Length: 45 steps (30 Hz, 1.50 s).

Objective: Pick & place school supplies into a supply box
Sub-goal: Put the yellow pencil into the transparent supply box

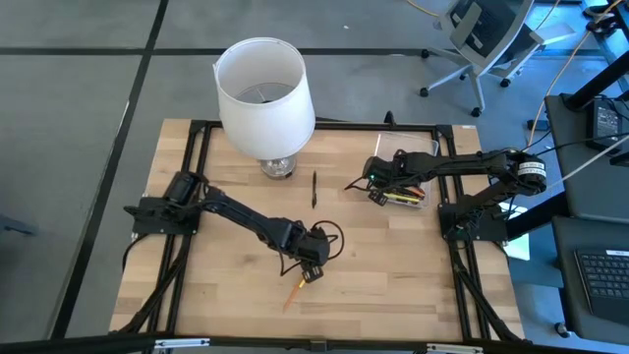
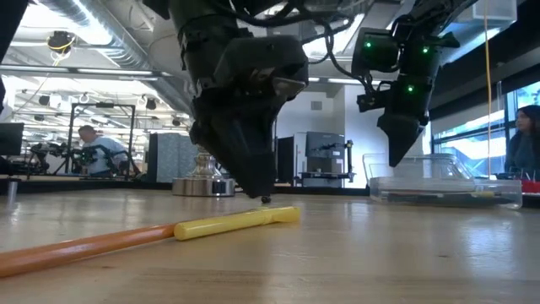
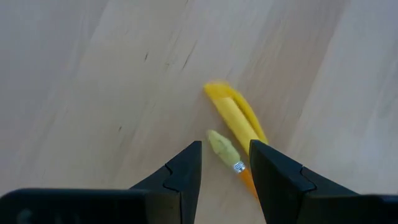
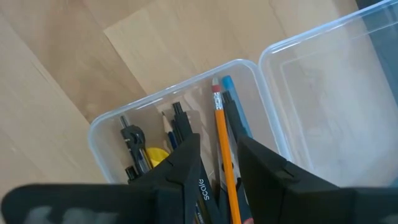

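Observation:
A yellow pen and an orange pencil lie flat on the wooden table near its near edge. My left gripper (image 3: 226, 168) (image 1: 313, 267) is open, pointing down, with its fingers above the yellow pen and the pencil; I see no touch. The clear supply box (image 4: 112, 127) (image 1: 405, 195) rests on the table's right side and holds several pens and an orange pencil (image 4: 221, 134). My right gripper (image 4: 219, 158) (image 2: 396, 148) hovers open just above the box. A black pen (image 1: 314, 189) lies alone mid-table. No scissors are in view.
A large white lampshade-like cylinder (image 1: 263, 93) on a metal base stands at the far edge, left of the box. The box's clear lid (image 4: 329, 106) lies open beside it. A black frame (image 1: 197, 133) runs around the tabletop. Bare wood lies between the arms.

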### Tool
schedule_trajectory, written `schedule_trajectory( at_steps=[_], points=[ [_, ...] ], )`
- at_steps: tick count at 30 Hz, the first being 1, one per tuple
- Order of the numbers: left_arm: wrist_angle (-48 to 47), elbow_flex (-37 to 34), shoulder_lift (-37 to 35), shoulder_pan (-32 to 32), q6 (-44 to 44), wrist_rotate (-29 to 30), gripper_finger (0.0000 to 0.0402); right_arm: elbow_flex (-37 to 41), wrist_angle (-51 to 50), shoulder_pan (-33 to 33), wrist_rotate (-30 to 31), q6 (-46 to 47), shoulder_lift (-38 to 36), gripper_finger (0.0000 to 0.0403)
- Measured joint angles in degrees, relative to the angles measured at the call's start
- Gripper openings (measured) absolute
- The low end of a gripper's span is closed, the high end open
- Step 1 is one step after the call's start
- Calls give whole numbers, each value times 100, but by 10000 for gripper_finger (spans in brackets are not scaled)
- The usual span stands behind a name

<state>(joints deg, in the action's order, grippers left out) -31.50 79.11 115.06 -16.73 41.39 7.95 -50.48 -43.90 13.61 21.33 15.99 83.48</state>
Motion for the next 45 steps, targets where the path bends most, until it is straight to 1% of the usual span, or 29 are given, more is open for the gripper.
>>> schedule_trajectory(
  at_steps=[8,14,21,24,28,37,40,45],
  points=[
    [-24,-4,130,-7,112,-21,127,0,5,0,2,-11,0,110],
    [-54,7,266,-24,151,-353,127,0,53,0,2,-20,0,110],
    [-300,31,396,-43,134,-402,125,0,92,0,2,-79,0,110],
    [-350,31,404,-57,39,-382,110,0,92,-2,2,-116,0,110],
    [-418,26,409,-86,-221,-395,80,0,90,-2,2,-118,0,110],
    [-474,7,391,-92,-350,-399,17,2,279,-32,2,-271,0,110],
    [-471,-4,305,-92,-367,-410,11,2,586,-146,-6,-502,0,110],
    [-695,-58,80,-117,-720,-509,16,2,1499,-531,-256,-1139,0,110]
  ],
)
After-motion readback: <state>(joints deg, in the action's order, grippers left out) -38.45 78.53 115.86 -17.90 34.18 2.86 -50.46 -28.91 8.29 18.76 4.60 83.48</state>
